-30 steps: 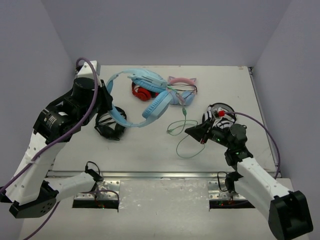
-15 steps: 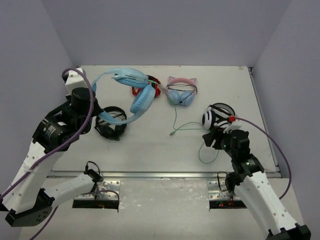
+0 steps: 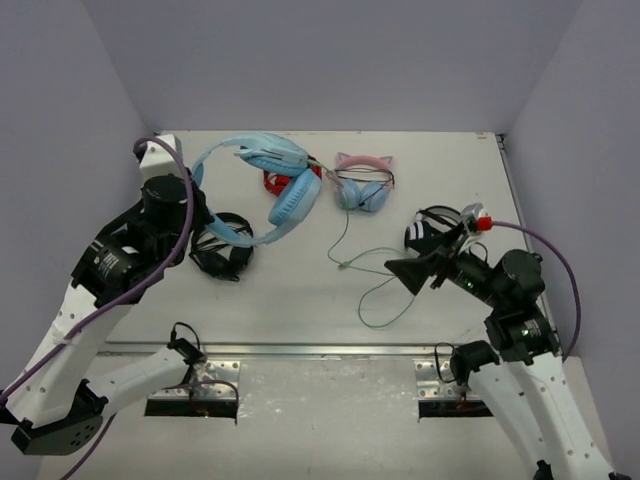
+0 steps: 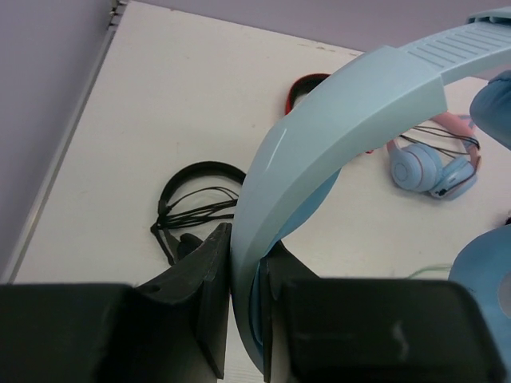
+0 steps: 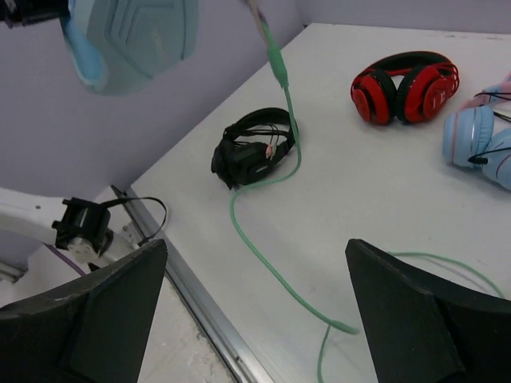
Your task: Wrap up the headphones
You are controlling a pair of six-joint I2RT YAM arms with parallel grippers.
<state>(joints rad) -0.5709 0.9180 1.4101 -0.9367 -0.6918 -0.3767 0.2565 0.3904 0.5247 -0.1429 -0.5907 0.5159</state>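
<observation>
The left end effector (image 4: 247,271) is clamped on the wide headband of the headphones (image 3: 294,198), its two fingers pinching the band from either side at the bottom of the left wrist view. In the overhead view the big light-blue set sits in the upper left of centre. It is held up off the desk (image 3: 300,300), with one ear cup hanging toward the middle.

Their mint-green cable (image 5: 285,96) trails down from the raised set. It runs across the desk and ends in a loose loop in the lower middle of the overhead view.

The right end effector (image 3: 408,268) stands right of centre with its fingers spread wide apart and nothing between them. In its own wrist view the cable lies on the desk below the gap.

A black pair (image 3: 220,250) lies just under the held set, at the left. A red pair (image 5: 406,86) sits behind it, partly hidden from above. The small pale-blue pair with pink cat ears (image 3: 362,186) is at the upper middle. A white-and-black pair (image 3: 430,232) lies just beside the right arm.
</observation>
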